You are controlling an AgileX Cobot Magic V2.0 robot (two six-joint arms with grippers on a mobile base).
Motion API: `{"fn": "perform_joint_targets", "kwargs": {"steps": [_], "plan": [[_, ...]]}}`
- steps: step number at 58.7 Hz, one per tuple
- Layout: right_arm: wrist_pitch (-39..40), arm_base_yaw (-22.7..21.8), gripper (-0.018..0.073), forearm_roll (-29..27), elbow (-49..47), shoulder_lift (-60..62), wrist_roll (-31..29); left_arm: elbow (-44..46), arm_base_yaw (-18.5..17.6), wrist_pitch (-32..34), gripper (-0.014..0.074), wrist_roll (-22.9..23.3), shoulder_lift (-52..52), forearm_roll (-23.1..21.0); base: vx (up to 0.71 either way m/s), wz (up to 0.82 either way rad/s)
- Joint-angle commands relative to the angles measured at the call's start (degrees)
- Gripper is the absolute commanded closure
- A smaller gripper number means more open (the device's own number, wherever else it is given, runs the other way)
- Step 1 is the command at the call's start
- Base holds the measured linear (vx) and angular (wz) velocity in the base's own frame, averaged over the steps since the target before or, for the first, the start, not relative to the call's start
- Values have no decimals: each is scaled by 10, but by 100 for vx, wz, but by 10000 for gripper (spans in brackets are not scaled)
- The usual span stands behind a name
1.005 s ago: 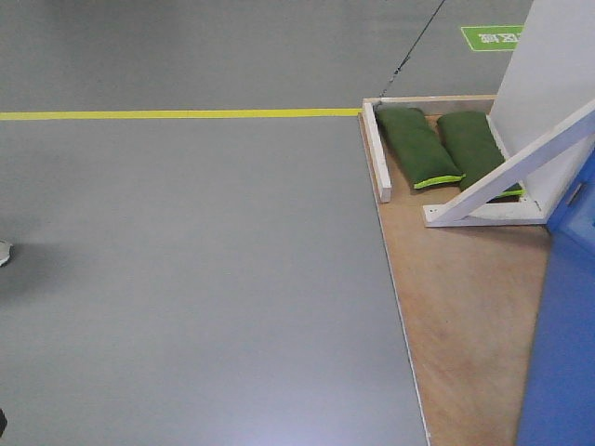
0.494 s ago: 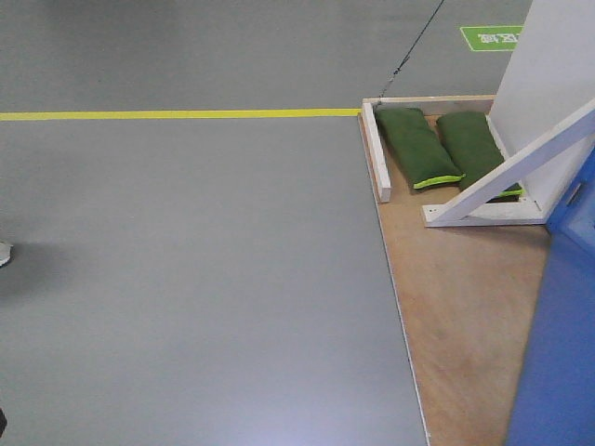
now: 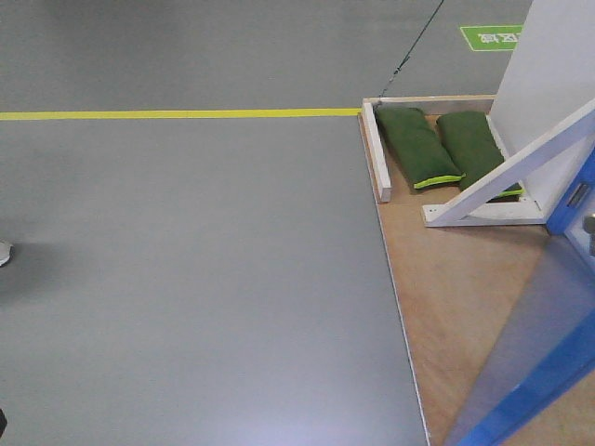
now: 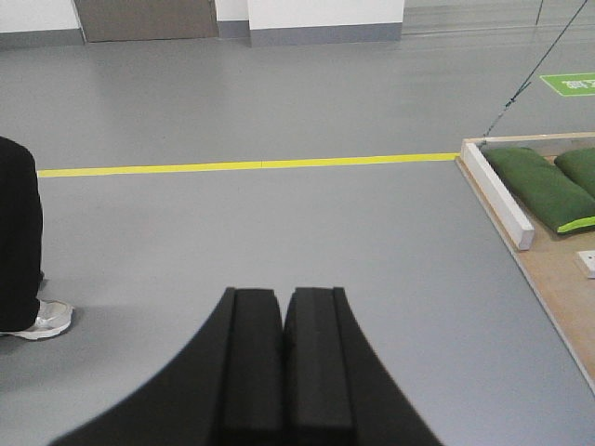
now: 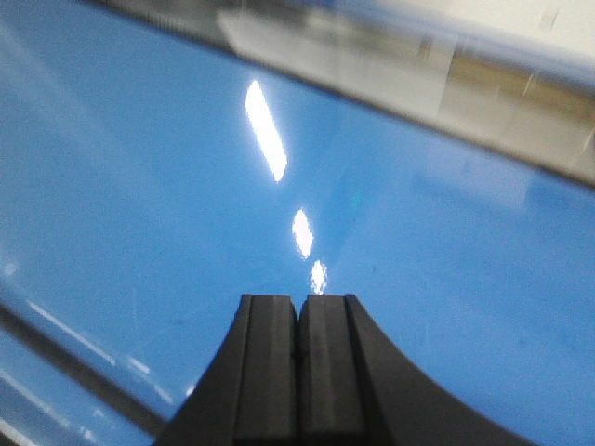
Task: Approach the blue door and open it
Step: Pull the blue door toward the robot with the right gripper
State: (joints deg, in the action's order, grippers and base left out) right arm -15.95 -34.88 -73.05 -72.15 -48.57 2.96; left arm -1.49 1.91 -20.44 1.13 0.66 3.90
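Blue door (image 3: 535, 390) is swinging: half a second back it was sitting as a solid blue slab at the right edge of the front view, now its lower part is smearing into a see-through blur sweeping left over the wooden platform (image 3: 446, 279), bottom edge showing as a slanted blue streak. Metal latch plate (image 3: 576, 195) on the door edge is now showing more clearly, with a bit of silver just below it, too cut off to name. Rest of the scene is holding: green sandbags (image 3: 418, 144), white brace (image 3: 507, 172) and yellow floor line (image 3: 186, 114) are all sitting where they were, so the base is not noticeably driving. Right gripper (image 5: 298, 325) is pointing straight at the glossy blue panel (image 5: 139, 186), pads pressed together, nothing between them; contact with the door is not visible. Left gripper (image 4: 283, 321) is also closed up empty, hanging over bare floor, well away from the door. Judging by the blur, the opening is happening now, door partway, not yet fully open.
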Motion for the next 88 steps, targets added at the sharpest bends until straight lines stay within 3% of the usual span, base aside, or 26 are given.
{"fn": "perform_joint_targets", "kwargs": {"steps": [1,25,43,64,88], "plan": [[-49,18,551,-2,-18,5,-9,12,-1,47,524,4,8,-2,0,0],[-50,37,551,-1,-18,-38,-9,12,-1,47,524,4,8,-2,0,0],[0,140,551,20,-18,-125,-9,12,-1,47,524,4,8,-2,0,0],[4,267,551,97,-18,-180,-9,12,-1,47,524,4,8,-2,0,0],[-15,279,551,101,-18,-182,-9,12,-1,47,524,4,8,-2,0,0]]}}
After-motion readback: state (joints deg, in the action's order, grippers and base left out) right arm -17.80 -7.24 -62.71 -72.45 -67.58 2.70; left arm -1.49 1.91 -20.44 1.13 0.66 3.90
